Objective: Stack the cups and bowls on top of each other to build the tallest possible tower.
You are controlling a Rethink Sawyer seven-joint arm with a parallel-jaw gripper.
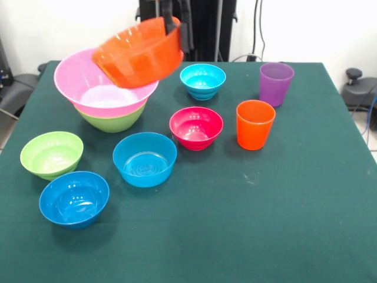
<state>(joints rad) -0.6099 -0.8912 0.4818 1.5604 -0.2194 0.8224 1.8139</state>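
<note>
Gripper point(172, 25) pinched on right rim of orange bowl point(139, 54), bowl tilted, raised over pink bowl point(88, 88). Pink nested in green bowl point(112, 122), far left. Purple cup point(275, 83), orange cup point(255, 124) upright, right side.

I see plain white wall point(306, 23) behind, black cables point(257, 29) hanging, dark green cloth-covered table point(235, 236), pale floor point(368, 127) at right.

Dark green table point(235, 236). Landmark: magenta-red bowl point(196, 127), mid-table. Orange cup point(255, 124) just right of it, purple cup point(275, 83) further back-right, cyan bowl point(202, 81) behind. Blue bowl point(145, 159) front-left, second blue bowl point(74, 198) further front-left, small lime bowl point(52, 154) far left, large lime bowl point(112, 121) left.
</note>
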